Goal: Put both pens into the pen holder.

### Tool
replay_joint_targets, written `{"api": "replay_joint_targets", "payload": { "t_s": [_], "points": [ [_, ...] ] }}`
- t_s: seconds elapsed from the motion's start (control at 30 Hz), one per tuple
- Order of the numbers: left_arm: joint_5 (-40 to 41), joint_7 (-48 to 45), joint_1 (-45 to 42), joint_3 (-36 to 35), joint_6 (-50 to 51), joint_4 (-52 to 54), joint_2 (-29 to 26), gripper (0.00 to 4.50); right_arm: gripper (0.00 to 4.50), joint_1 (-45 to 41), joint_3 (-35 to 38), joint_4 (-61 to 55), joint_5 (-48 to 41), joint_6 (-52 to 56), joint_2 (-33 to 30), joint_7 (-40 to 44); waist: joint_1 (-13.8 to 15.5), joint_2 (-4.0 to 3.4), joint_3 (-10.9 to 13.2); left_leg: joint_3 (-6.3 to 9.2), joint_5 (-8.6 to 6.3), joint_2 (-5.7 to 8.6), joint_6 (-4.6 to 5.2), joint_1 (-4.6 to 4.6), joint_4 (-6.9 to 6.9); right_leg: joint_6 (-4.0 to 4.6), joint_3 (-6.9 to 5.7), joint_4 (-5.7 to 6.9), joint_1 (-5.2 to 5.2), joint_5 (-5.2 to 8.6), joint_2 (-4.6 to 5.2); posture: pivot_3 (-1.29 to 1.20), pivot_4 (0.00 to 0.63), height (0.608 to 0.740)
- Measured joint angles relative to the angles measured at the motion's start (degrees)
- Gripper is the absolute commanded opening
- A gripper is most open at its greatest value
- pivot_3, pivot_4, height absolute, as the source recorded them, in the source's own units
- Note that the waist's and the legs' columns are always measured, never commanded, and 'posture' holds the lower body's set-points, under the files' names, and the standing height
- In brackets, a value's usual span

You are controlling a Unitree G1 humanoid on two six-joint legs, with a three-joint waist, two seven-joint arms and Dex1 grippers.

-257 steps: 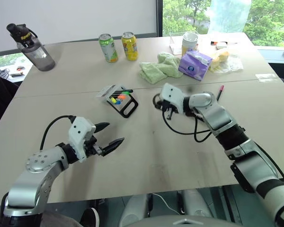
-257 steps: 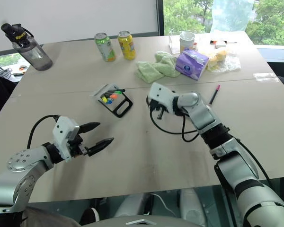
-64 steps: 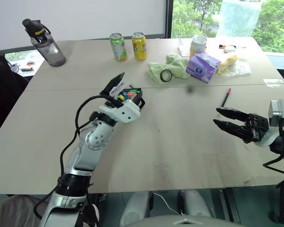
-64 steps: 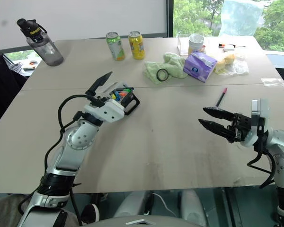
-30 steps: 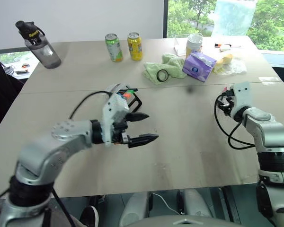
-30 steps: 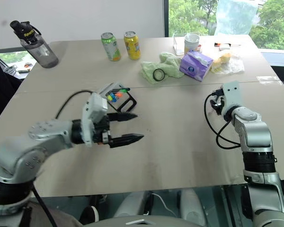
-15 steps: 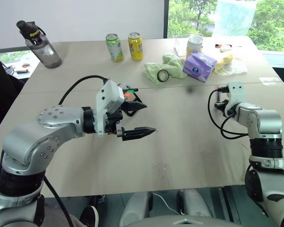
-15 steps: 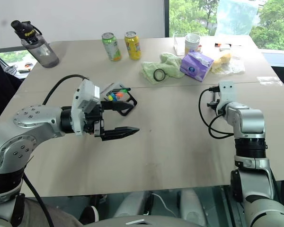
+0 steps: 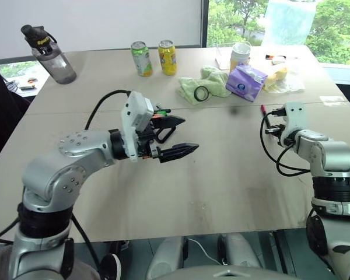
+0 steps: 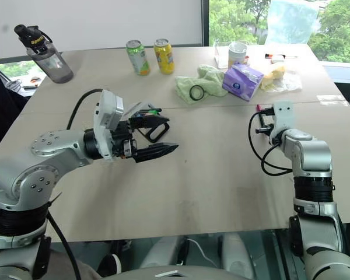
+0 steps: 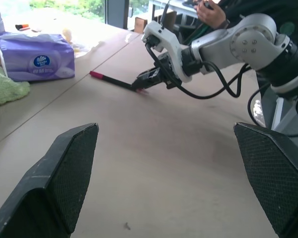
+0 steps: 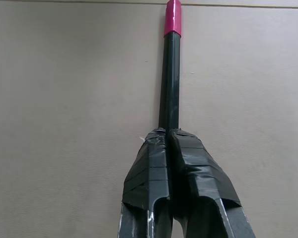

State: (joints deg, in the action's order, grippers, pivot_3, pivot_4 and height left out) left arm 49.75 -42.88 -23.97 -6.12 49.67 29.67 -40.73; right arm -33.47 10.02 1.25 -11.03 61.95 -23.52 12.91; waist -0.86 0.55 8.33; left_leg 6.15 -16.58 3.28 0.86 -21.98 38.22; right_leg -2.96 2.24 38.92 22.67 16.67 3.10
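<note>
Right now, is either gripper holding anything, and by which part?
The right gripper is shut on the dark-bodied pen with a pink cap, gripping the end opposite the cap. The left gripper is open and holds nothing.

Setting: probably an office or meeting room. Evidence: long beige table (image 9: 233, 181) made of joined sections, blank white wall (image 9: 105, 23), big window (image 9: 256, 17) onto trees. Tabletop clutter: water bottle (image 9: 46, 51), two cans (image 9: 154, 57), tissue pack (image 9: 247, 81), cloth (image 9: 207, 83).
</note>
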Motion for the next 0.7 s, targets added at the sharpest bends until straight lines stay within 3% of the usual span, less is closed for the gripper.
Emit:
{"api": "replay_joint_targets", "payload": {
  "t_s": [0.13, 0.23, 0.37, 0.63, 0.7],
  "points": [
    [-0.2, 0.3, 0.6, 0.0, -0.1, -0.5, 0.4, 4.5, 0.07, 1.2, 0.0, -1.3, -0.1, 0.4, -0.7, 0.2, -0.1, 0.0, 0.0, 0.0, 0.0, 0.0, 0.0, 0.01, 0.0, 0.0, 0.02, 0.0, 0.0, 0.0, 0.0, 0.0, 0.15, 0.74],
    [-0.5, 0.1, 0.6, 0.0, -0.4, -0.6, 0.4, 4.5, 0.91, 1.6, -0.2, -1.5, -0.4, 0.6, -1.1, 1.0, 0.0, 0.0, 0.0, 0.0, 0.0, 0.0, 0.0, 0.0, -0.01, 0.0, 0.0, -0.01, 0.0, 0.0, -0.01, 0.0, 0.15, 0.74],
    [-1.3, -0.5, 0.6, 0.0, -0.9, -1.3, 0.2, 4.5, 2.78, 2.3, -0.6, -1.4, 0.2, 1.3, -1.2, 0.4, -0.3, -0.02, 0.0, -0.04, 0.0, 0.0, 0.0, 0.01, -0.02, 0.0, 0.06, 0.0, 0.02, 0.0, -0.01, 0.0, 0.15, 0.74],
    [-1.4, -0.6, 1.3, 0.0, -1.2, -1.2, 0.2, 4.5, 2.78, 1.3, -1.1, -0.9, 0.6, 2.4, -1.1, 0.1, -0.9, -0.01, 0.0, -0.04, 0.0, -0.02, 0.0, 0.01, -0.03, 0.0, 0.06, 0.0, 0.02, 0.0, -0.02, 0.0, 0.15, 0.74],
    [-1.4, -0.6, 1.7, 0.0, -1.2, -1.2, 0.2, 4.5, 2.24, 1.1, -1.1, -0.8, 0.4, 2.9, -1.2, 0.4, -0.9, -0.01, 0.0, -0.03, 0.0, -0.02, 0.0, 0.01, -0.03, 0.0, 0.05, 0.0, 0.02, 0.0, -0.02, 0.0, 0.15, 0.74]
  ]
}}
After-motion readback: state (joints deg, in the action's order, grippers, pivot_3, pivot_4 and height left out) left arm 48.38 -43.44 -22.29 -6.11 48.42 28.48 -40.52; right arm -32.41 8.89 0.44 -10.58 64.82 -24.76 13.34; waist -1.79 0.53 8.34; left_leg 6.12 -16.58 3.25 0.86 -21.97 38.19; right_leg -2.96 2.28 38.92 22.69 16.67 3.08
